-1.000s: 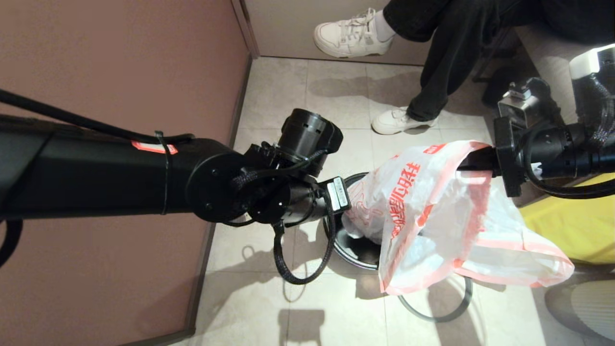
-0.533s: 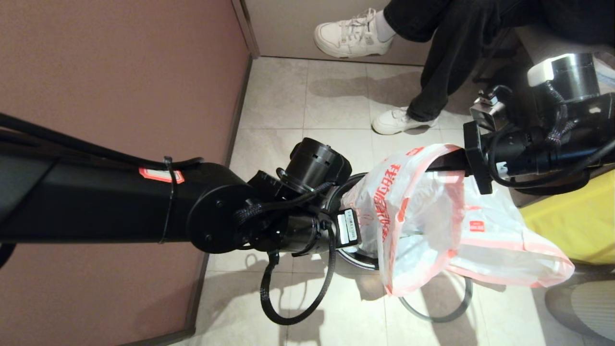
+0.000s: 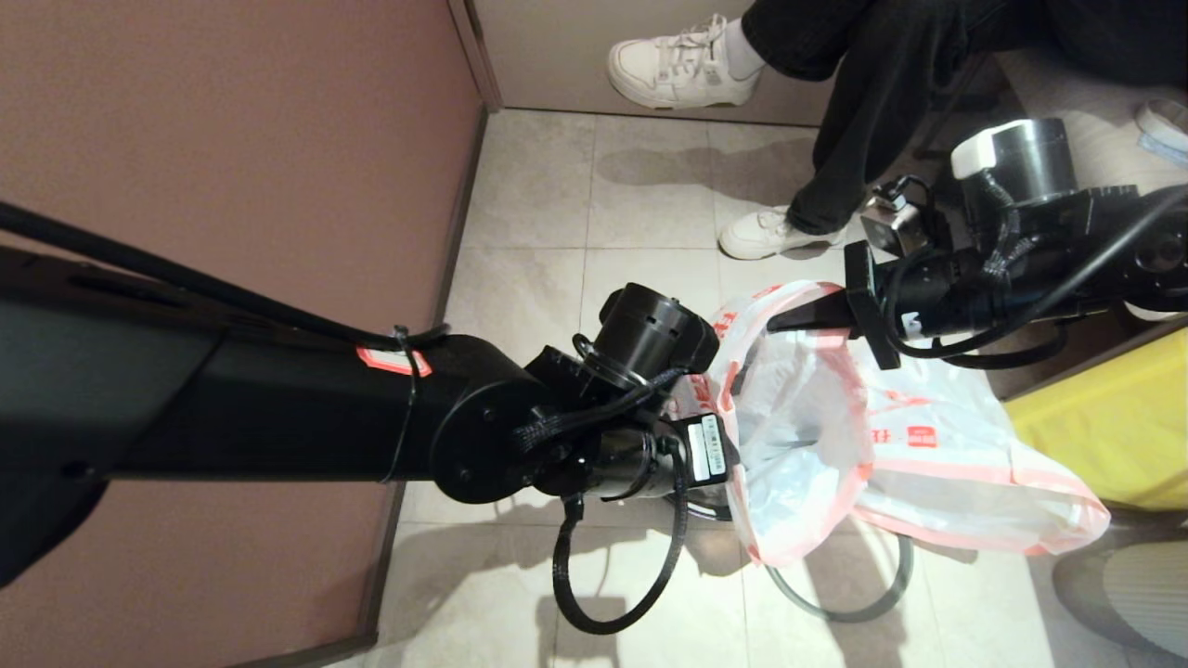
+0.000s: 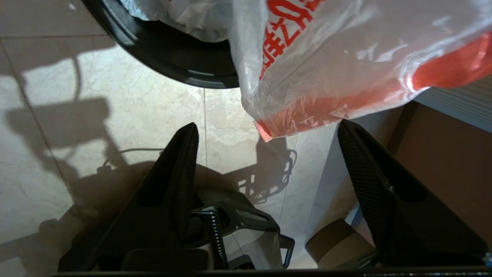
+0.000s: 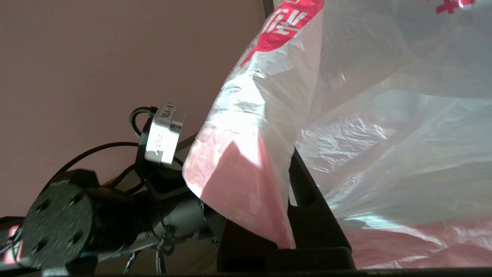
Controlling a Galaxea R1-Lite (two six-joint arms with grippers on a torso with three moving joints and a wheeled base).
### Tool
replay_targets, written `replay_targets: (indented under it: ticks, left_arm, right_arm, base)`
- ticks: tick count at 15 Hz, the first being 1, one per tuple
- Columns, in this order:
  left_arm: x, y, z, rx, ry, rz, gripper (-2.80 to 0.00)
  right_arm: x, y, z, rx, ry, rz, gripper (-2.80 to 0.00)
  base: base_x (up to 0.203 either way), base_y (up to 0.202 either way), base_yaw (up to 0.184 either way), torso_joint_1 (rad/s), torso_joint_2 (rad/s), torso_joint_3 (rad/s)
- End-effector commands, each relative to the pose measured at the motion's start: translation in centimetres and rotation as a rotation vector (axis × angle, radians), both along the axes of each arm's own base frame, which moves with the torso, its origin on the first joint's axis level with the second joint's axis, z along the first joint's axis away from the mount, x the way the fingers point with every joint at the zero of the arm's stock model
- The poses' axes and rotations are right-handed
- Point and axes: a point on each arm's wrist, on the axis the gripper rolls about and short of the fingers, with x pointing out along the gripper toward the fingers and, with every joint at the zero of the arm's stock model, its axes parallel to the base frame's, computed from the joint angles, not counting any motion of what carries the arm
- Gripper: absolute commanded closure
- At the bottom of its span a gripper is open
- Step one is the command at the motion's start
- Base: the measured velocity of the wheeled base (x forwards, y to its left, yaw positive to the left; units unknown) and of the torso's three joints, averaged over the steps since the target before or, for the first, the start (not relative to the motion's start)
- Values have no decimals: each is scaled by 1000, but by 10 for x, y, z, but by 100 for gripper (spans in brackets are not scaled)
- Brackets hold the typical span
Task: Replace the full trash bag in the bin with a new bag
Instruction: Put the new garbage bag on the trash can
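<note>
I see the new bag (image 3: 835, 436) hanging limp at centre right of the head view, over the black bin (image 4: 173, 61). My right gripper (image 3: 789, 320) pinches its pink hem; my left gripper (image 4: 265, 142) is spread wide, empty, beside the bag.

place: indoor room corner; tiled floor (image 3: 640, 186) | mauve wall (image 3: 232, 139) | seated person (image 3: 835, 111)

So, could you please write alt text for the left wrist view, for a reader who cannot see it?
The left hand hangs open above the tiled floor, with nothing between its two dark fingers. Just beyond them hangs the pink-hemmed corner of the new bag, translucent white with red print, and behind it curves the black bin.
</note>
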Motion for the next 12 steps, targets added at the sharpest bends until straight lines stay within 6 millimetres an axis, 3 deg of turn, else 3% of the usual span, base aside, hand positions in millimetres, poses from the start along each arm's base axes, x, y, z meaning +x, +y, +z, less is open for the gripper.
replay_targets:
  ticks: [1,5,11,12]
  left_arm:
    - [5,-10,-9,13,5,4,-280]
    - [6,-34,-4,5,-53,17,-280]
    - [29,-48,-41,155,-117,183,-280]
    - [35,-49,-46,166,-127,206,-112]
  right_arm:
    - [7,6,-10,-5,30,13,0]
    - [7,9,-12,-5,35,19,0]
    - [0,8,-4,3,26,21,0]
    - [-1,7,-2,5,25,20,0]
  base:
    - [0,0,0,0,0,0]
    - [0,0,0,0,0,0]
    - [0,0,0,0,0,0]
    - [0,0,0,0,0,0]
